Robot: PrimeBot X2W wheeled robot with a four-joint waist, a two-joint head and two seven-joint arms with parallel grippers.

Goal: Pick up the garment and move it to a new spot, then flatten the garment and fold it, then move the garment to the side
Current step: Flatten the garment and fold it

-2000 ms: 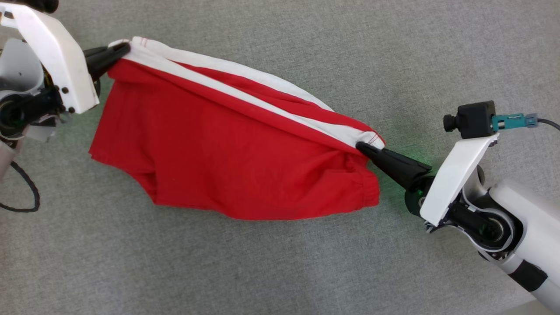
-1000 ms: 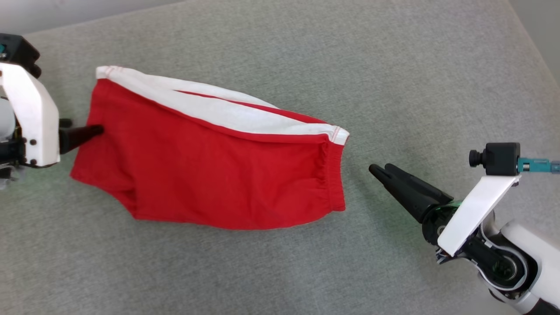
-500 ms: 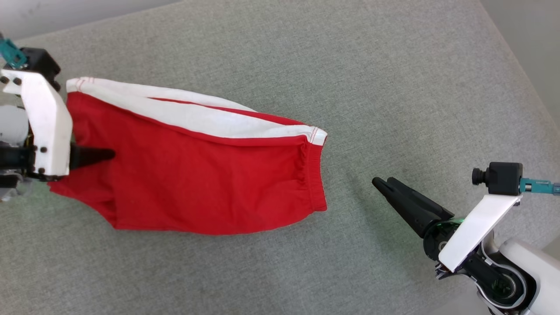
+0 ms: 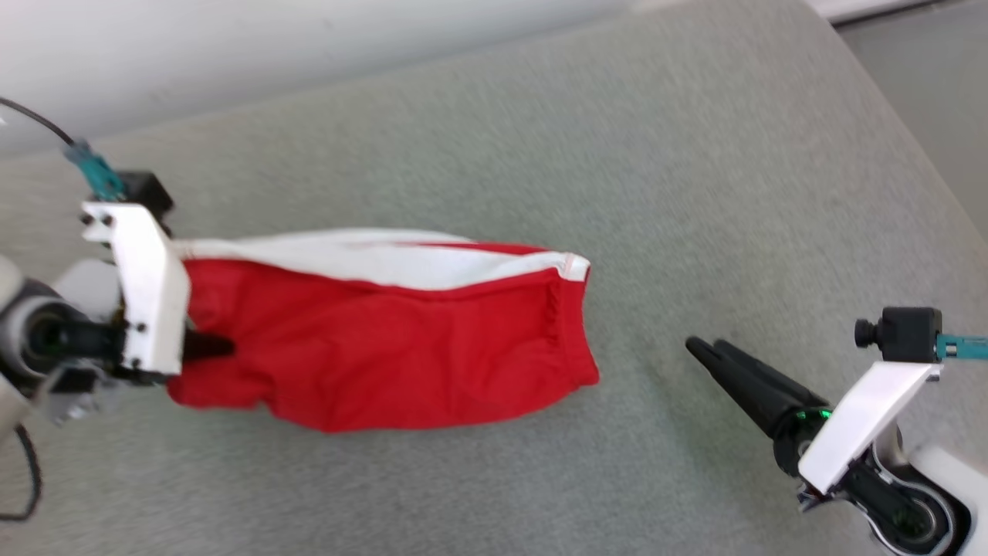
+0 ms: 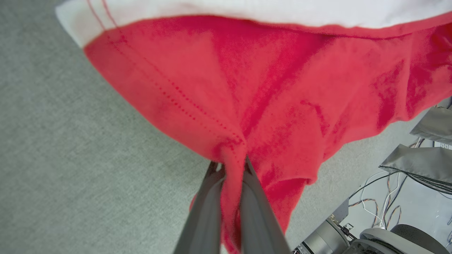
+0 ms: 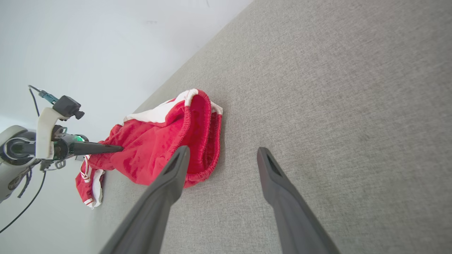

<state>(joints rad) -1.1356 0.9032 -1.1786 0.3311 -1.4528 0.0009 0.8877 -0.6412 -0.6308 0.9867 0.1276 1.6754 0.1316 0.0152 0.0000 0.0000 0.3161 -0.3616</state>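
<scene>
The garment [image 4: 386, 347] is a pair of red shorts with a white side band, lying across the grey table. My left gripper [image 4: 220, 346] is shut on a pinch of red cloth at the garment's left end; the left wrist view shows that fold [image 5: 233, 165] squeezed between the two fingers. In the right wrist view the same end [image 6: 106, 155] is lifted, with another red garment lying beyond it. My right gripper [image 4: 701, 349] stands open to the right of the elastic waistband [image 4: 571, 340], apart from it, with nothing between its fingers [image 6: 176, 165].
The grey fabric table [image 4: 617, 193] ends at a pale wall along the far side and at an edge on the right [image 4: 911, 162]. Cables and grey equipment [image 5: 406, 197] lie below the table's edge in the left wrist view.
My left gripper has shut on the garment's left end and raised it, bunching the cloth. My right gripper has opened and is clear. The head camera has shifted, showing more wall.
</scene>
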